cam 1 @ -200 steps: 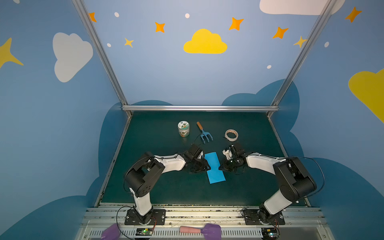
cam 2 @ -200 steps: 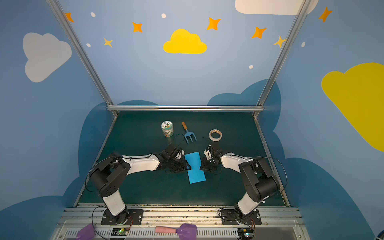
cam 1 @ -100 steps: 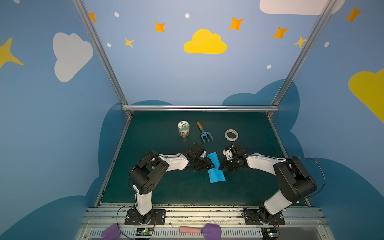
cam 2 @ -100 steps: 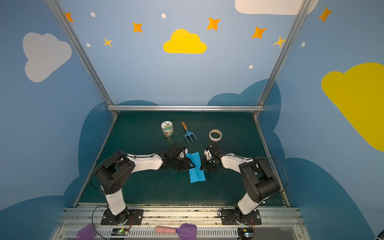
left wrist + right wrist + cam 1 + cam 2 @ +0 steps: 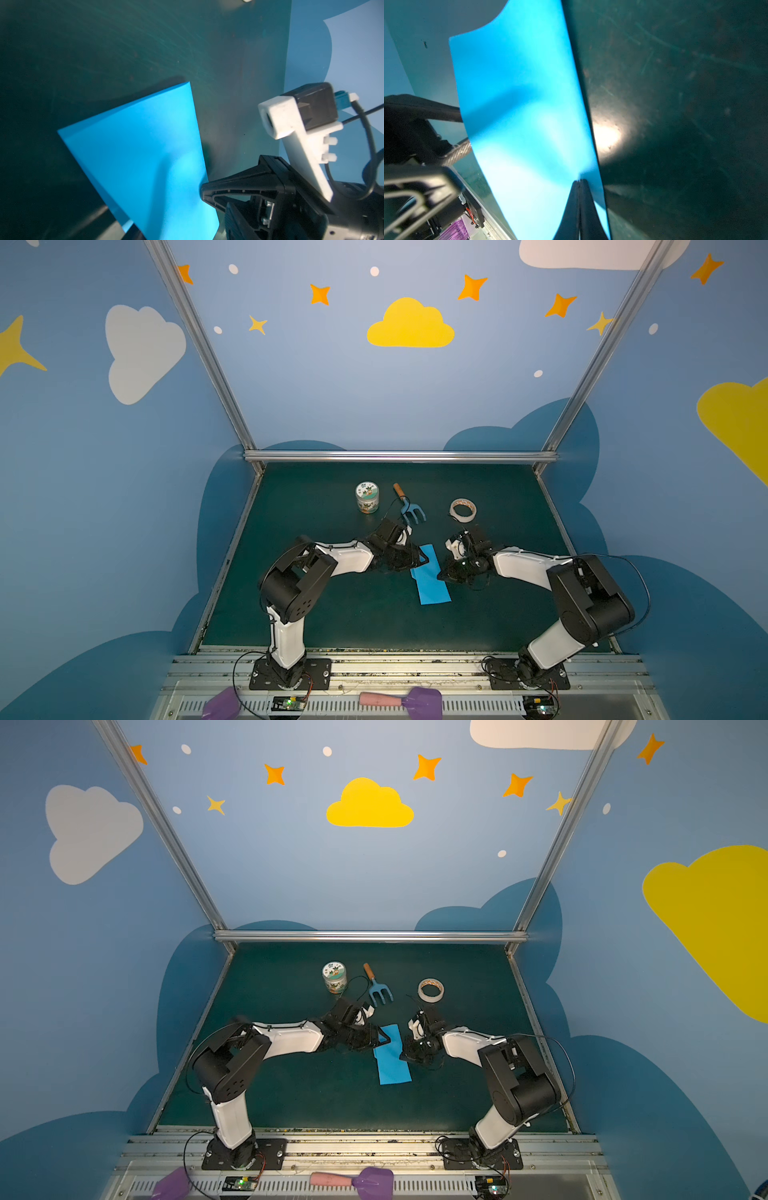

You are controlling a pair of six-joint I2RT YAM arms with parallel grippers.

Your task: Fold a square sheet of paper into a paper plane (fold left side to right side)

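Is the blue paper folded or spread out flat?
Folded. In a top view the paper is a narrow strip, not a square; in the left wrist view a lower layer peeks out under its edge.

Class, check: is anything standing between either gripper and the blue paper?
Nothing visible does. The left gripper is at the left edge of the paper, and the shut right gripper presses its right edge. The fork, jar and tape roll lie farther back, apart from it.
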